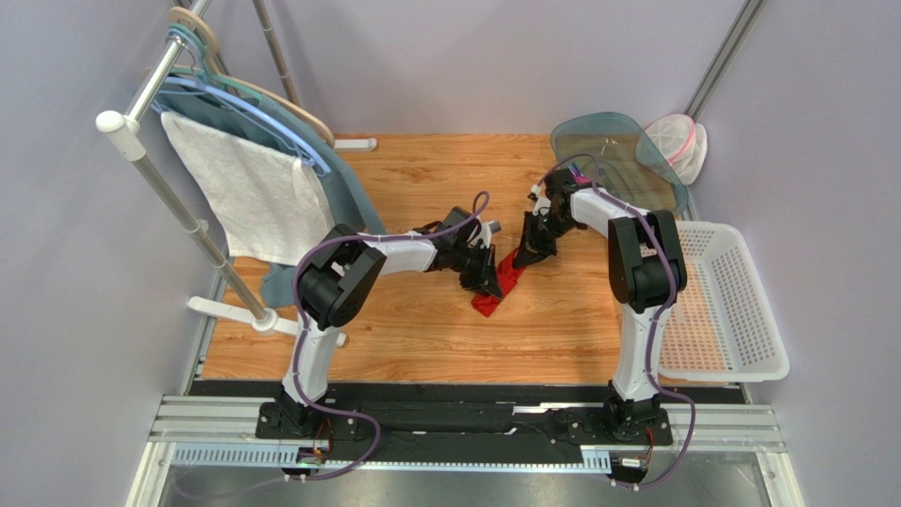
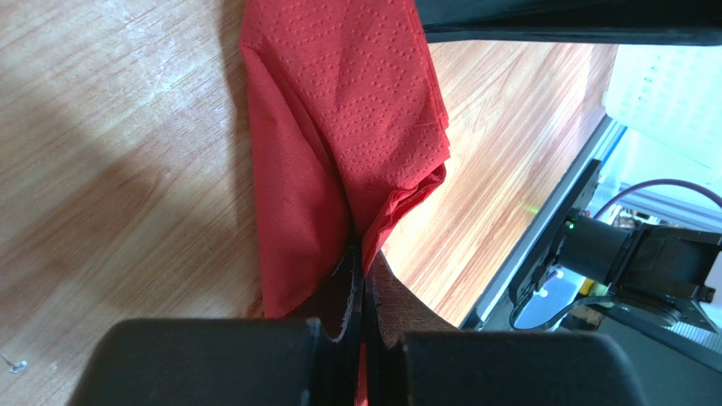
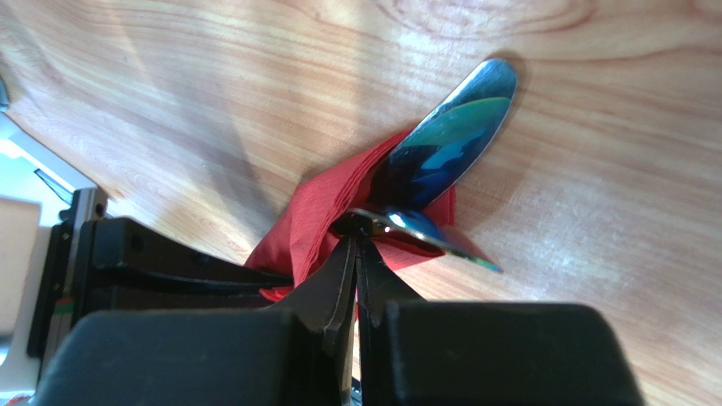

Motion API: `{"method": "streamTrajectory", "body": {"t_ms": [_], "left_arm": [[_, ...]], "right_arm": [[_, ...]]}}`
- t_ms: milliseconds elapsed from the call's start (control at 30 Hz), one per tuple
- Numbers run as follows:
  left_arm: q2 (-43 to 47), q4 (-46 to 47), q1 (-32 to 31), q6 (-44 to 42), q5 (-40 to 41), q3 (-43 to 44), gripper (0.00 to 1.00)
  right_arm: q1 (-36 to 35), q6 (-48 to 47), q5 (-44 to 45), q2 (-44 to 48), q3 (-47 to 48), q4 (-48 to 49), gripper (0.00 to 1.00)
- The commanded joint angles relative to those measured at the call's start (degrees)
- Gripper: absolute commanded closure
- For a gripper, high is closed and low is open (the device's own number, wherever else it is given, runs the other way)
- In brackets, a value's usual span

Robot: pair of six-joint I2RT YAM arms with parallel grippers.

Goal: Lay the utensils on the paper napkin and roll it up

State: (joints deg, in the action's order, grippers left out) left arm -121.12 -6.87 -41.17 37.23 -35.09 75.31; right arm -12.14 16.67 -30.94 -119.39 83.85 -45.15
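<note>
The red paper napkin (image 1: pixel 497 287) lies crumpled and partly folded on the wooden table between my two grippers. My left gripper (image 1: pixel 486 277) is shut on one end of it; in the left wrist view the folded napkin (image 2: pixel 339 127) runs up from the closed fingertips (image 2: pixel 363 254). My right gripper (image 1: pixel 529 251) is shut on the napkin's other end (image 3: pixel 318 216), where the utensils stick out. A shiny spoon bowl (image 3: pixel 449 139) points up and away, and a second silver piece (image 3: pixel 436 235) lies across just past the tips. The handles are hidden inside the napkin.
A white perforated basket (image 1: pixel 740 317) stands at the right edge. A rack (image 1: pixel 159 180) with hangers, a white towel (image 1: pixel 249 195) and a teal cloth is at the left. A teal translucent cover (image 1: pixel 613 158) and a mesh lid (image 1: pixel 677 143) lie at the back right.
</note>
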Motion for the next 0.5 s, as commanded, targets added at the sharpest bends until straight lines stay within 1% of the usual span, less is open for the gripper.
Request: {"method": "streamTrajectory", "body": {"t_ms": [0,267,367,467], "left_arm": [[1.3,-1.6,-0.6,-3.6,1.4,0.8,1.0],[5.7,2.5,-1.8,-1.9,-1.3,0.7,1.0],[5.9,4.1,-2.3,-1.2,-2.8,0.4,1.0],[4.8,3.5,-2.9,-1.2,-2.6,0.1,1.0]], "right_arm": [[-0.2,-0.1,2.5,-1.6,-0.1,1.9,0.96],[-0.2,1.0,5.6,-2.6,-2.8,3.6,0.99],[-0.2,0.9,6.1,-2.7,-3.3,3.8,0.99],[-0.2,1.0,6.2,-2.9,-3.2,3.8,1.0]]}}
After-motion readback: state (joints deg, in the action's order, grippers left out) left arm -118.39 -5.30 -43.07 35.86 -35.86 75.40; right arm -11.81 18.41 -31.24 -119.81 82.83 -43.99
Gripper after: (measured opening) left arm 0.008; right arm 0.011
